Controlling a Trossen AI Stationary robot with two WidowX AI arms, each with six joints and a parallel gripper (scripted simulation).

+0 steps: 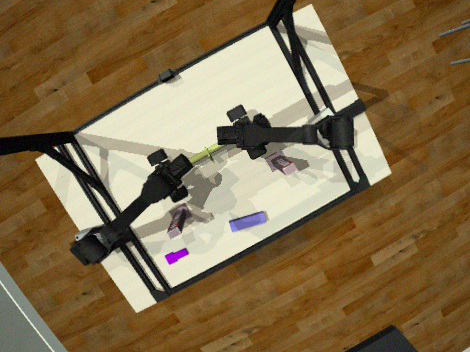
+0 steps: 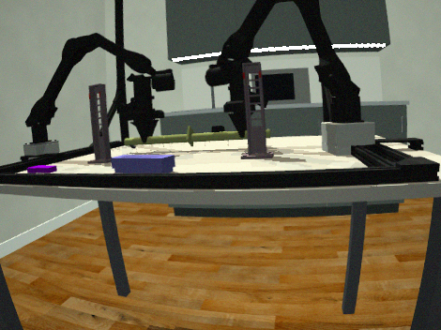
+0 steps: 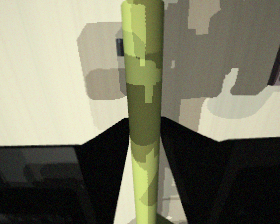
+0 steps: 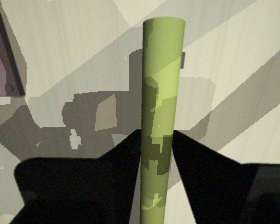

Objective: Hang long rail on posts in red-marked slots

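The left gripper (image 1: 224, 137) (image 2: 242, 133) (image 3: 144, 122) and right gripper (image 1: 186, 164) (image 2: 145, 138) (image 4: 156, 134) clamp 1 rail (image 1: 200, 157) (image 2: 190, 136) (image 3: 145, 100) (image 4: 162, 60); 2 posts (image 1: 173, 234) (image 2: 257, 156) (image 3: 276, 72) (image 4: 11, 80), 1 blue block (image 1: 248, 221) (image 2: 143, 163), 1 purple piece (image 1: 176, 256) (image 2: 41, 169).

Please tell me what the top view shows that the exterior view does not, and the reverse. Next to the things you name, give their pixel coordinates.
Only the top view: the stepped outline of the flat purple block (image 1: 176, 256) (image 2: 42, 169), one end narrower.

Only the exterior view: the straight dark-grey table legs (image 2: 114, 249) (image 2: 355, 259), and both ends of the long yellow-green round rail (image 1: 202, 156) (image 2: 202, 137) (image 3: 145, 100) (image 4: 162, 75).

Both: the left gripper (image 1: 226, 136) (image 2: 241, 134) (image 3: 144, 122) and right gripper (image 1: 185, 165) (image 2: 146, 139) (image 4: 156, 134) at the rail, two mauve slotted posts (image 1: 177, 220) (image 1: 284, 163) (image 2: 100, 148) (image 2: 257, 146) (image 3: 275, 70) (image 4: 7, 75), and a blue rectangular block (image 1: 247, 221) (image 2: 143, 163).
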